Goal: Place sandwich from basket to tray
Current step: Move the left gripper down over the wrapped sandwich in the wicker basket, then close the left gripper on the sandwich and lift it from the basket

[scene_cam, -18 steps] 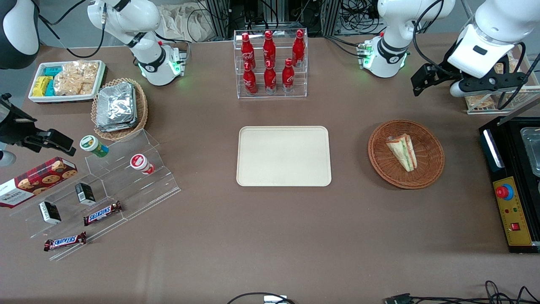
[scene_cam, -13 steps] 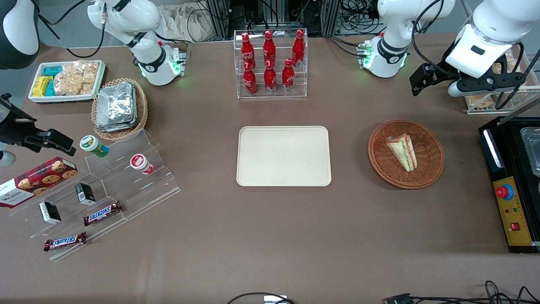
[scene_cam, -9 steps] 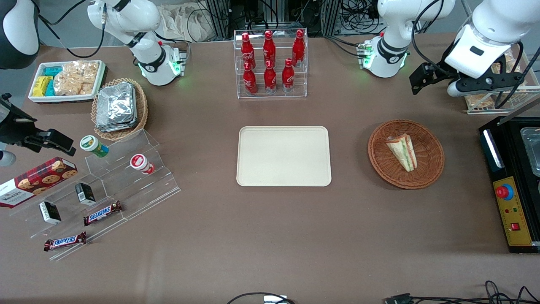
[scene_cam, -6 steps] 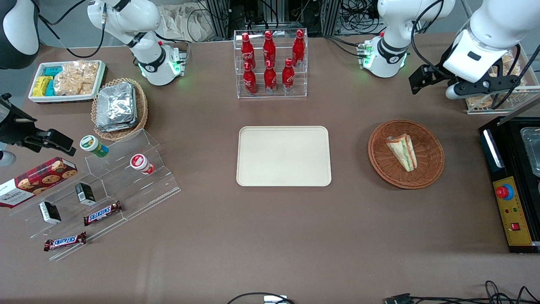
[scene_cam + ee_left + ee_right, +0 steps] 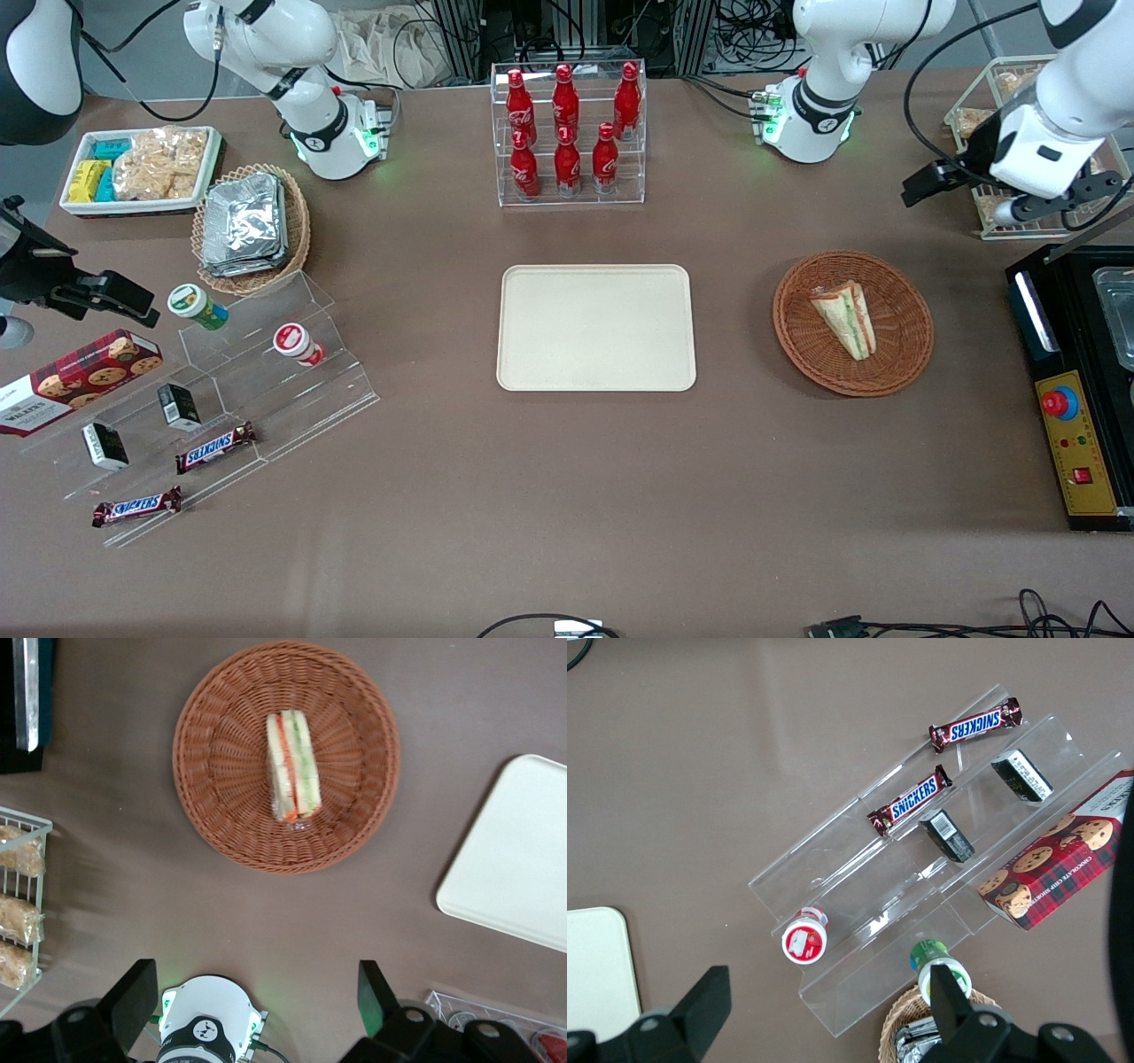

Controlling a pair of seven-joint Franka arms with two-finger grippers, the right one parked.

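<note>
The sandwich point(image 5: 846, 317) point(image 5: 294, 766), a wrapped wedge with green and orange filling, lies in the middle of the round reddish-brown wicker basket point(image 5: 797, 346) point(image 5: 213, 806). The cream tray point(image 5: 595, 328) point(image 5: 523, 877) is bare at the table's centre, beside the basket toward the parked arm's end. My gripper point(image 5: 1054, 197) point(image 5: 257, 1001) hangs high above the table, farther from the front camera than the basket and toward the working arm's end. It is open wide, with nothing between its fingers point(image 5: 133, 1001).
A wire rack of packets point(image 5: 992, 124) point(image 5: 18, 895) stands close by the gripper. A black box with a red button point(image 5: 1072, 390) lies beside the basket. The working arm's base point(image 5: 811, 124) point(image 5: 211, 1032) and a clear rack of cola bottles point(image 5: 569, 133) stand farther back.
My gripper has swung toward the working arm's end of the table, away from above the basket's far rim. The sandwich, basket and tray have not moved.
</note>
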